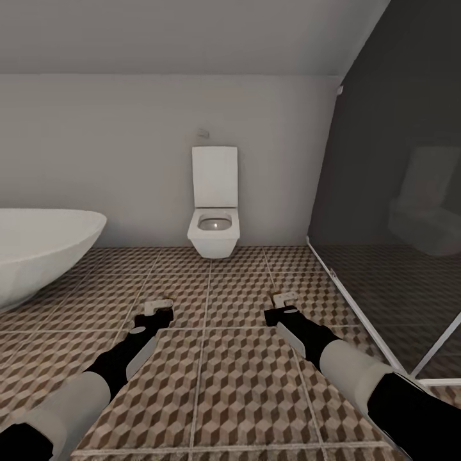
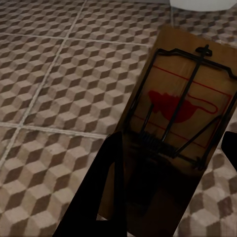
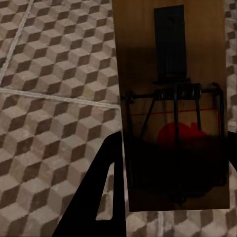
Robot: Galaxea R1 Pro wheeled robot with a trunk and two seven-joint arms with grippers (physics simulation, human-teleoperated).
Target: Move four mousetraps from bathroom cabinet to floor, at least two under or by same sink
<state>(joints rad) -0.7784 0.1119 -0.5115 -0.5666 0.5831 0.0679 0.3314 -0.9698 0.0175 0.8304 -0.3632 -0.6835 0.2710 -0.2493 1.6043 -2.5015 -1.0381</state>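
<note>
Mousetraps (image 2: 182,118) (image 3: 173,103) sit clamped in both the left gripper (image 1: 159,309) and right gripper (image 1: 282,301) above the bathroom floor (image 1: 237,384), facing a toilet (image 1: 214,211).

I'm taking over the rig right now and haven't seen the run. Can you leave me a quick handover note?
Left gripper: shut on a mousetrap, held above the bathroom floor.
Right gripper: shut on a second mousetrap, also off the tiles.
Ahead: toilet on the far wall, tub to the left, glass shower screen to the right.
Done: two traps picked up.
Left: find the sink, set these two beside or under it, then place the other two.
</note>
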